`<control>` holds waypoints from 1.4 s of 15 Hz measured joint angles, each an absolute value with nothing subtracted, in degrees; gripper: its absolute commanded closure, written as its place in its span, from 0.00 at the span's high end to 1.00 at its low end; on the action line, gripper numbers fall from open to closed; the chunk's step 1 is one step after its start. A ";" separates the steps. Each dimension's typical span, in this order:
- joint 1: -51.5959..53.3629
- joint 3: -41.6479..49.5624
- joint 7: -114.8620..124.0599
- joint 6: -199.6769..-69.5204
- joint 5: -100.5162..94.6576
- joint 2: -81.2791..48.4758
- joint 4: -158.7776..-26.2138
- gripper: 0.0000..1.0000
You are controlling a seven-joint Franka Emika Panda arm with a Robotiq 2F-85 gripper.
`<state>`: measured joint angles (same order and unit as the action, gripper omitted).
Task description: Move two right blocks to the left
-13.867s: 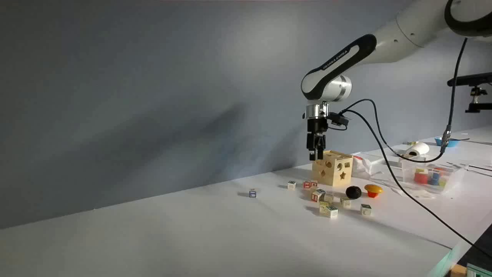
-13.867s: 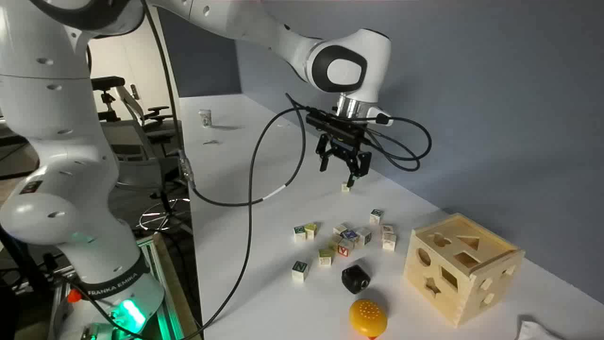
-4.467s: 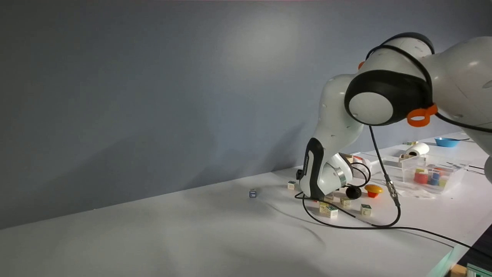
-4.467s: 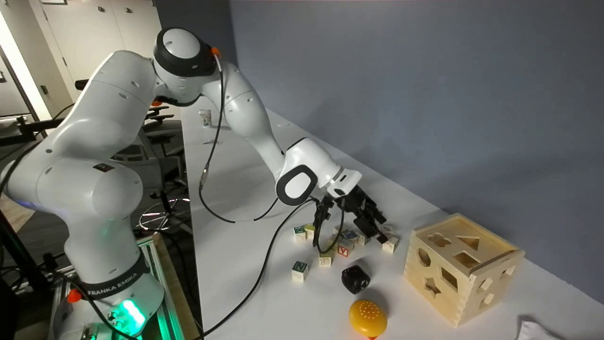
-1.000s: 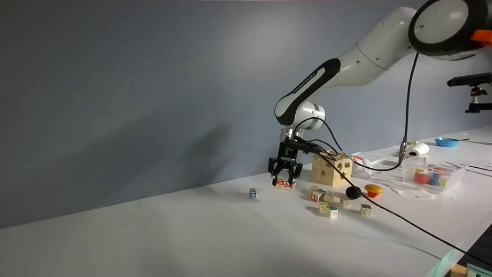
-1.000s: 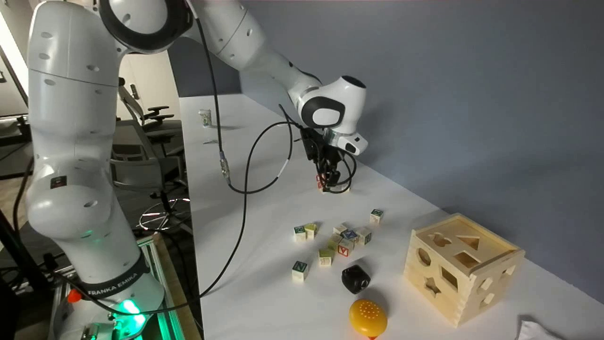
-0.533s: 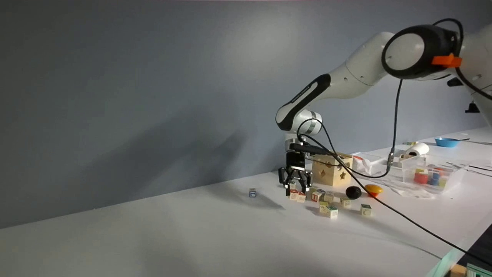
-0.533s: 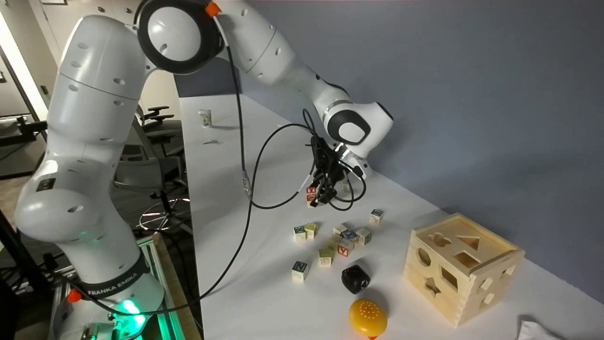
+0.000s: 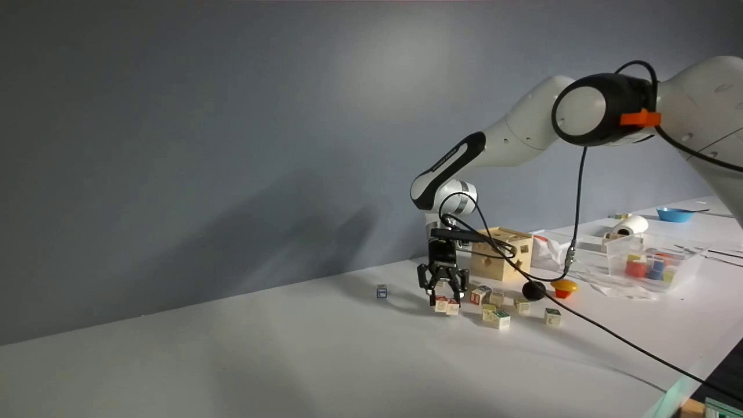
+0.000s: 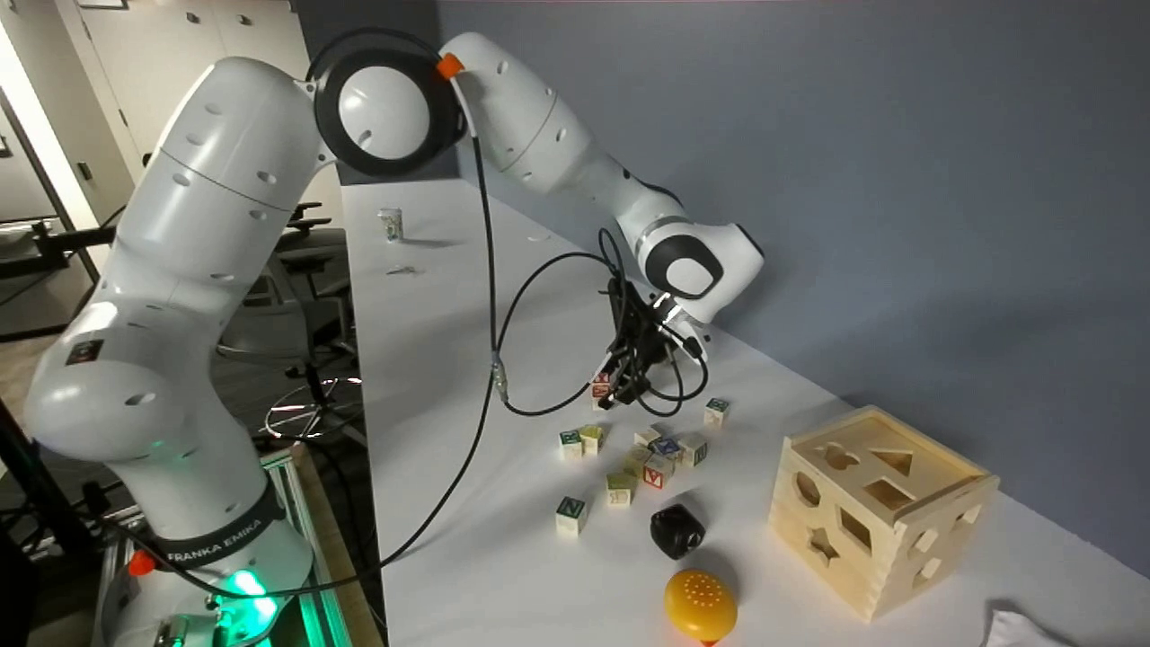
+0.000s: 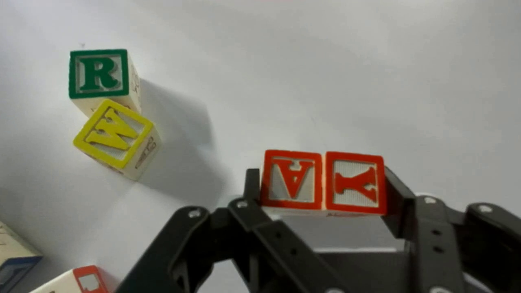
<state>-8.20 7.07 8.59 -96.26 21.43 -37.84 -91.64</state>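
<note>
My gripper is shut on the two right blocks, pressed side by side between its fingers. They have red-framed faces: the left one shows an upside-down A, the right one a Y turned sideways. In an exterior view the pair of blocks hangs low at the fingertips; whether they touch the table I cannot tell. From another side only a red face of the held blocks shows past the gripper and its cables.
A green R block and a yellow W block stand touching, left of the jaws. Several more blocks cluster nearby, with a black piece and a wooden shape box. A lone blue-faced block sits left of the gripper.
The two red blocks, earlier beside the box, were taken hold of. Over the last second my gripper has carried them away from the wall and lower.
</note>
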 measured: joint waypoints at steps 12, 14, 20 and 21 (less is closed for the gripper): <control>-7.01 6.15 10.37 -96.51 18.56 -40.59 -86.89 1.00; -5.44 5.79 9.40 -98.95 16.20 -38.66 -87.44 1.00; 1.23 5.99 11.74 -107.88 2.18 -26.10 -97.58 1.00; 2.03 5.99 12.22 -109.71 -0.57 -23.84 -99.80 1.00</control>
